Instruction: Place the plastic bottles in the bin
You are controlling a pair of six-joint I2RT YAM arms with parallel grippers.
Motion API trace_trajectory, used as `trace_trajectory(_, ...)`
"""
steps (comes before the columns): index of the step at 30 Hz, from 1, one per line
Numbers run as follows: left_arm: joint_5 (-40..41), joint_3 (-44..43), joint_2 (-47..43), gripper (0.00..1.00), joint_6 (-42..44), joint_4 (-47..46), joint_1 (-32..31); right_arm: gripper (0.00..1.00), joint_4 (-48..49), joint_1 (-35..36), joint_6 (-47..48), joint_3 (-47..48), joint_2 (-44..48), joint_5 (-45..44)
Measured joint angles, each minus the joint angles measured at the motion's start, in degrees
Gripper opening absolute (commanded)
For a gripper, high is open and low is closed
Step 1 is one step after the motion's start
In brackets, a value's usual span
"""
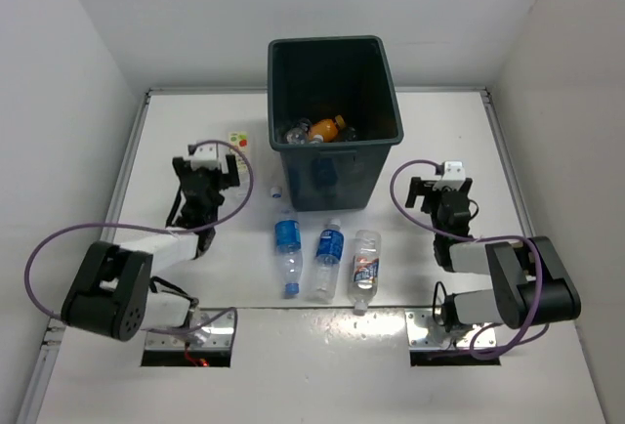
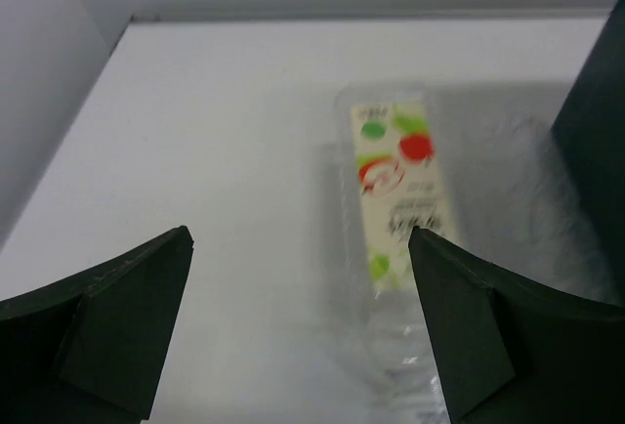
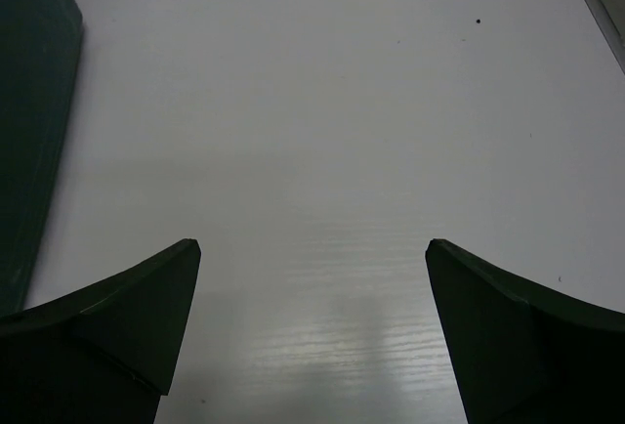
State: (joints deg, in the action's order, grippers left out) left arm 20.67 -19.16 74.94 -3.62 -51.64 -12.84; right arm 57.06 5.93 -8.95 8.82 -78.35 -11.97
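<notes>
Bin: a big dark bin (image 1: 337,175) stands upright at the far middle of the table (image 1: 439,131), its mouth open to the top
Inside the bin: an orange bottle (image 1: 325,130) lies among clear litter too small to tell apart
Bottles: three clear ones lie on their sides in a row on the table, just in front of the bin and between the two arms, none of them in it
Left bottle (image 1: 287,253): blue label
Middle bottle (image 1: 328,261): blue label, just beside the left one
Right bottle (image 1: 365,268): white label with red and blue marks
Left gripper (image 2: 301,238): fingers spread wide with nothing between them, sitting to the left of the bin and well apart from the row of bottles
Fourth bottle: clear and on its side, its pale label with red and green marks, on the table ahead of the left fingers, not touched, near the bin wall
Right gripper (image 3: 312,243): fingers spread wide and holding nothing, bare table under them, to the right of the bin, whose wall shows at the left edge of its wrist view
</notes>
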Motion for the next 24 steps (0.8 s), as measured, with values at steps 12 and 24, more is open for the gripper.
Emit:
trace_trajectory(12, 17.6, -33.7, -8.2, 1.0, -15.9, 45.1, 0.7, 1.0, -0.3, -4.4, -0.3, 0.0, 0.0, 4.3)
trace_trajectory(24, -12.4, -45.6, 4.7, 1.0, -24.2, 62.9, 8.6, 1.0, -0.6, -5.3, -0.4, 0.0, 0.0, 6.8)
